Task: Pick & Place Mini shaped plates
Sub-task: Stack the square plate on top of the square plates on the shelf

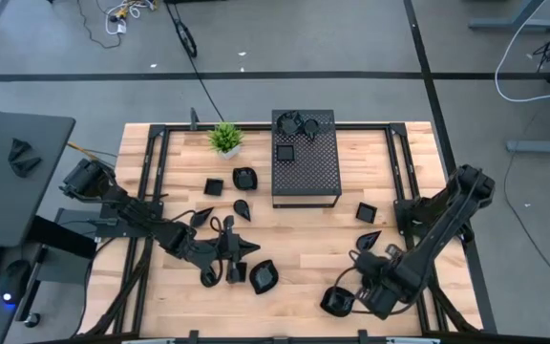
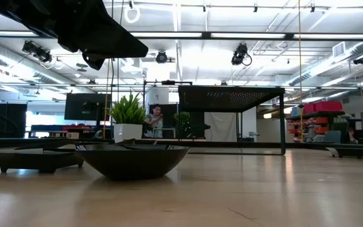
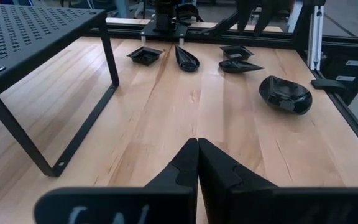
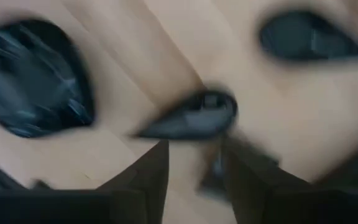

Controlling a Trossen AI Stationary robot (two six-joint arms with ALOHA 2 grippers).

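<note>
Two pincers: left pincer pressed together; right pincer spread, only wrist view shows teardrop plate ahead.

Small glossy black mini shaped plates lie scattered over the wooden table. Several sit on the perforated box near the far edge, a square one among them. A rounded plate lies near the front edge; a square plate and a teardrop plate lie toward the right side.
</note>
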